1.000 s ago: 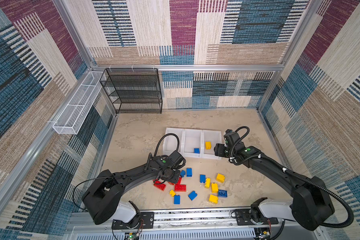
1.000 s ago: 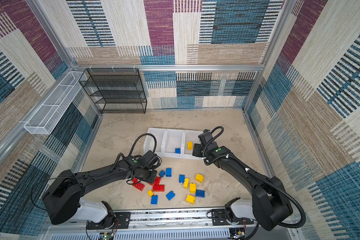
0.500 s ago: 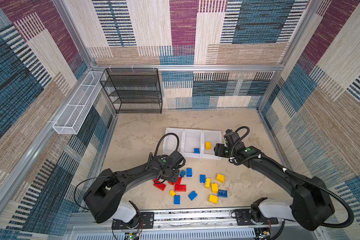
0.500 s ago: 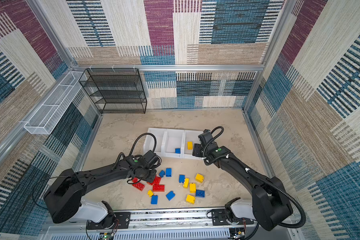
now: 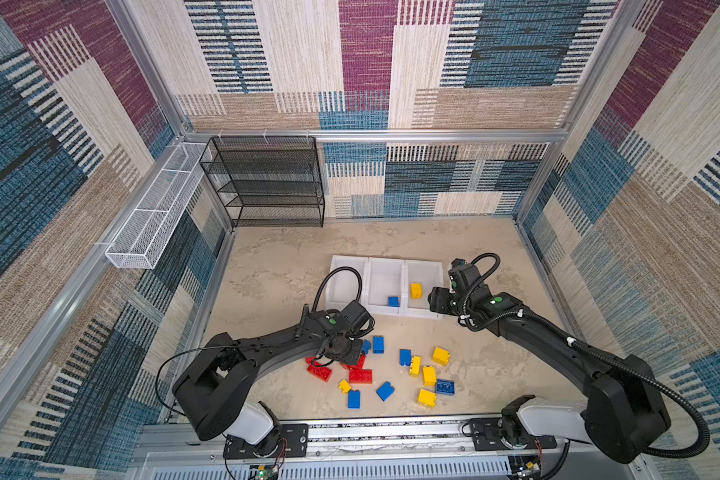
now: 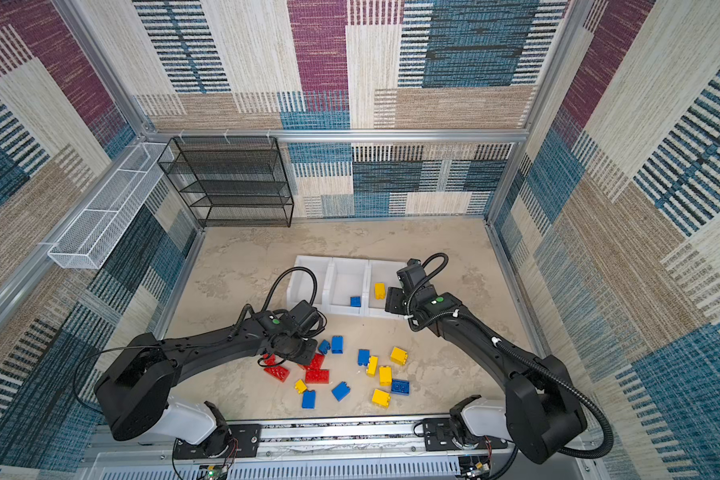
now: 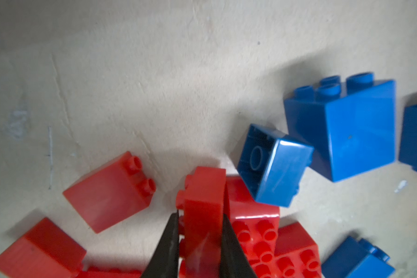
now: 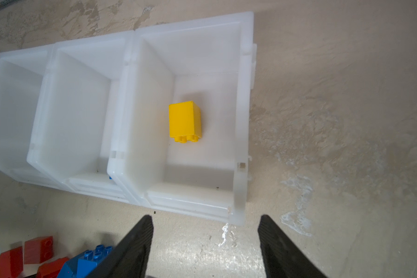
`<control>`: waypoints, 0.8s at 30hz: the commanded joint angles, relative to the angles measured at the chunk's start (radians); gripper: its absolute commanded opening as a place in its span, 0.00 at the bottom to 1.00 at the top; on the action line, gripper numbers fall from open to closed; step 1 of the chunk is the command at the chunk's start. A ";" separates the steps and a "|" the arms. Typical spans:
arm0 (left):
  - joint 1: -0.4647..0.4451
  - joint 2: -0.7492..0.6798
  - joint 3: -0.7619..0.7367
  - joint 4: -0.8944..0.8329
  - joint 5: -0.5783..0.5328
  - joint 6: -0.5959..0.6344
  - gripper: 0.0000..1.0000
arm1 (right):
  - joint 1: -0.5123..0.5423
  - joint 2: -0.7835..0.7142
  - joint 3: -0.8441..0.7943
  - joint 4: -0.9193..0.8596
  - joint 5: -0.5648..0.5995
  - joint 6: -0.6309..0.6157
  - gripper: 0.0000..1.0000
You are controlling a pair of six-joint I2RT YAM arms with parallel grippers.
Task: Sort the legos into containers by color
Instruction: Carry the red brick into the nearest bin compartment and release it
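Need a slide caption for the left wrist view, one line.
Left tool shut on a red brick, other red bricks and blue bricks lying around it on the table.

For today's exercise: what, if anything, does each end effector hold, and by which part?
The left end effector pinches a red brick across its narrow width, at one end; the right end effector, open, holds nothing.

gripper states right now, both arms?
Left gripper: closed on a red lego.
Right gripper: open, holding nothing.
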 commanded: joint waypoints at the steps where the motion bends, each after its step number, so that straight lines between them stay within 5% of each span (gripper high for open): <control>1: 0.001 -0.028 0.018 -0.015 -0.025 0.010 0.18 | 0.000 -0.009 -0.001 0.007 0.008 0.018 0.72; 10: 0.099 -0.051 0.174 -0.041 -0.092 0.109 0.17 | 0.000 -0.012 0.009 0.006 0.013 0.015 0.71; 24: 0.300 0.357 0.630 -0.081 -0.032 0.255 0.22 | 0.000 -0.033 0.009 -0.009 0.008 0.019 0.71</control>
